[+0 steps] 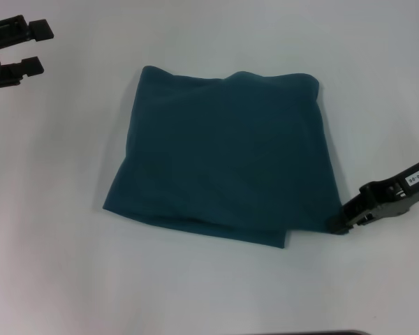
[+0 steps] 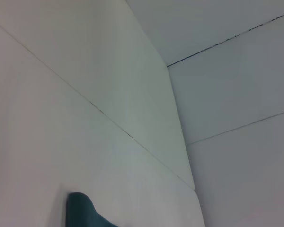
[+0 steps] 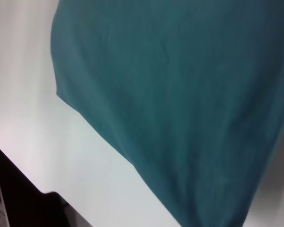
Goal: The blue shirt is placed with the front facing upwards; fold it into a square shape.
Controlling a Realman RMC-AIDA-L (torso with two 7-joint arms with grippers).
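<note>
A: Starting at the left, what is that arm doing?

B: The left gripper (image 1: pixel 29 47) sits at the far left corner of the white table (image 1: pixel 56 279), well apart from the cloth. Its two black fingers stand spread with nothing between them.

A: And the shirt?

B: The blue shirt (image 1: pixel 223 157) lies in the middle of the table, already folded into a rough square, plain side up (no lettering shows). The far edge is a little wavy, and at the near right corner a lower layer peeks out past the top one.

A: How would it handle?

B: My guess is light, soft and limp. It will sag and drag its layers apart if lifted by one point, so any tidying should pinch all layers together at a corner or along an edge, low to the table.

A: The right side?

B: The right gripper (image 1: pixel 341 222) rests at the shirt's near right corner, tips closed on the hem. It is pinching fabric.
</note>
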